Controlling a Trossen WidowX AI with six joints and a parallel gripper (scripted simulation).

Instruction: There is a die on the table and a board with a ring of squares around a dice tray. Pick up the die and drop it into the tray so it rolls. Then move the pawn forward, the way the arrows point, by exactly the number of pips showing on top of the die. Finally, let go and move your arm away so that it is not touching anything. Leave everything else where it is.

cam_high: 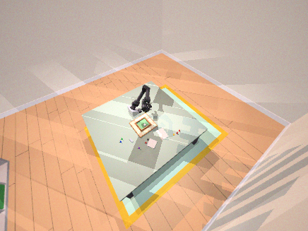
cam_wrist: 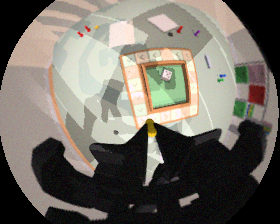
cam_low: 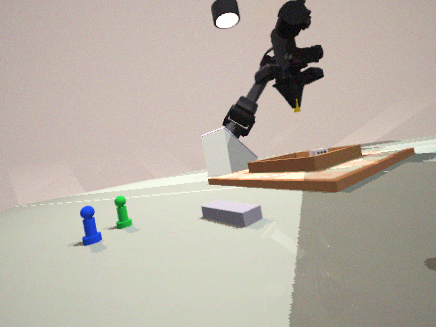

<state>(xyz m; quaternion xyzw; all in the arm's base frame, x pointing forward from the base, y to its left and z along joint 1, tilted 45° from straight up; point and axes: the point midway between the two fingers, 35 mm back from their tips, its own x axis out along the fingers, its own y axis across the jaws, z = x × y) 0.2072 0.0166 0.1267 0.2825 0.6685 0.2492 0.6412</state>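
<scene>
My end effector (cam_low: pixel 297 108) hangs high above the board (cam_low: pixel 320 175), clamped on the small yellow pawn (cam_low: pixel 297 107). Scanning left to right across the tabletop (cam_low: pixel 150 272), I see a blue pawn (cam_low: pixel 90 225), a green pawn (cam_low: pixel 121 212) and a grey block (cam_low: pixel 232 213). The white die (cam_low: pixel 318 152) lies in the tray (cam_low: pixel 305 159).

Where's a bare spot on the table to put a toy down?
Bare table lies in front of the blue pawn, green pawn and grey block. Crowded: beyond the board, where pale cards and small pawns cluster.
</scene>
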